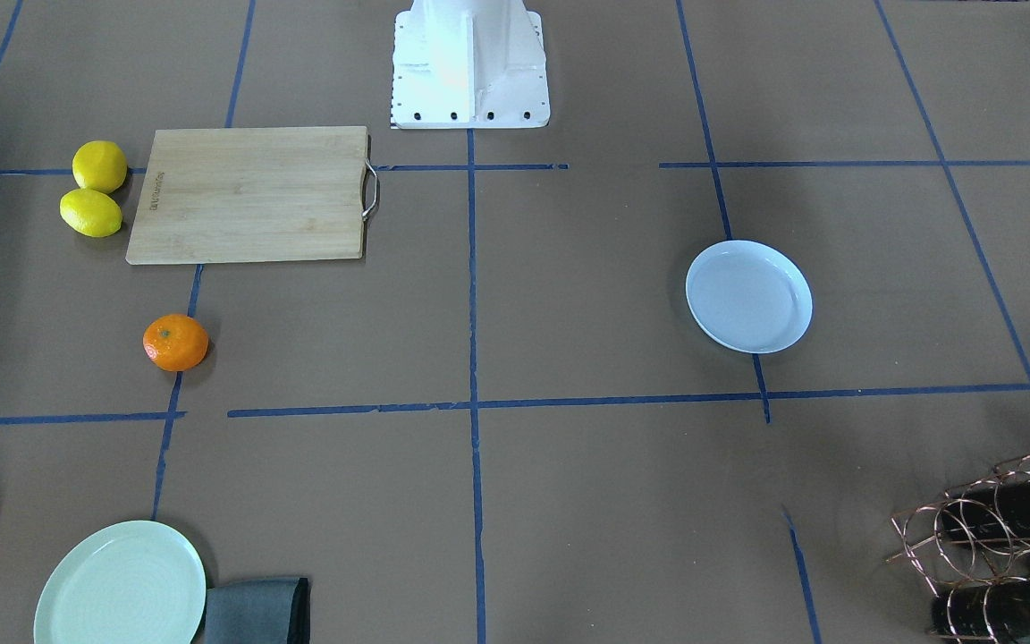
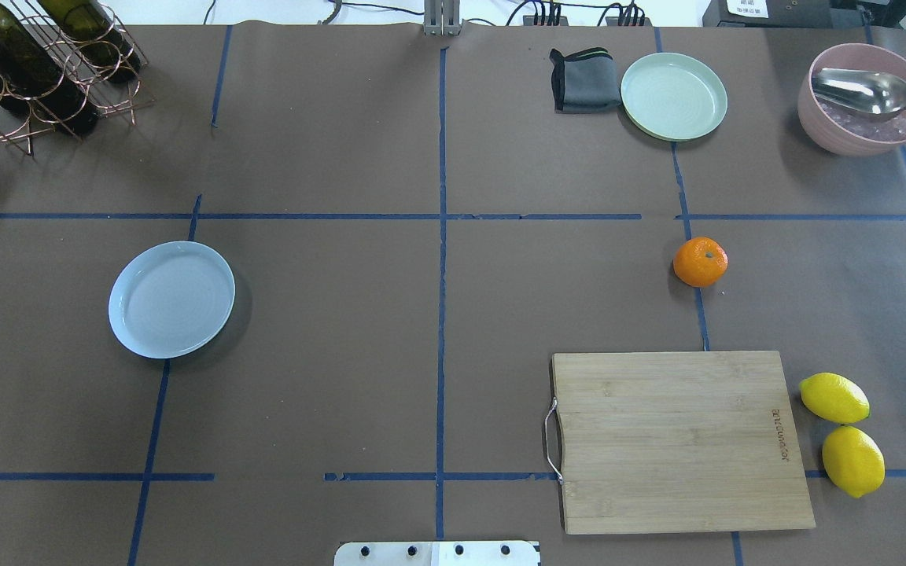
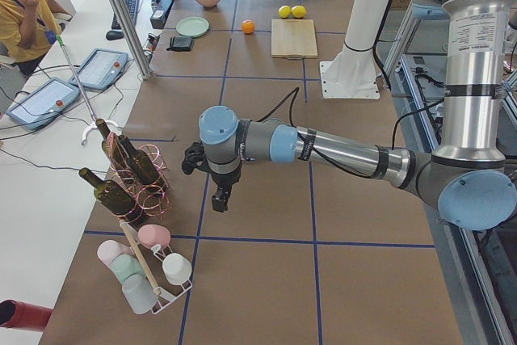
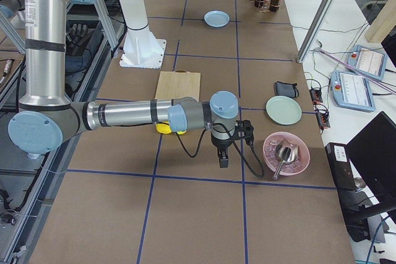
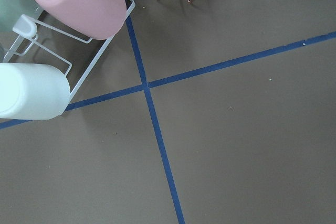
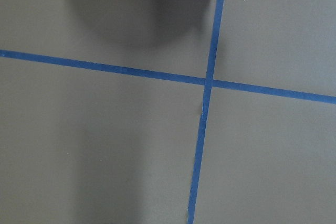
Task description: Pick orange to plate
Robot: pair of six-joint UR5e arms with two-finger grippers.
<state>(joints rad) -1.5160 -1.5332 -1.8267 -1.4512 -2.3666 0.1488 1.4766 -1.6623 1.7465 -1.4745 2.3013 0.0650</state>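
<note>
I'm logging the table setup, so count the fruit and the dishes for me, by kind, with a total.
Orange: 1, the orange
Lemons: 2, near lemon and far lemon, beside the cutting board
Plates: 2, bluish-white plate and mint-green plate
Bowls: 1, pink bowl
Total: 6

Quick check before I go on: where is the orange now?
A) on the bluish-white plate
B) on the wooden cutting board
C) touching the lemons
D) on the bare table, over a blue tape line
D: the orange rests on the table over a tape line, apart from the cutting board and the plate.
</note>
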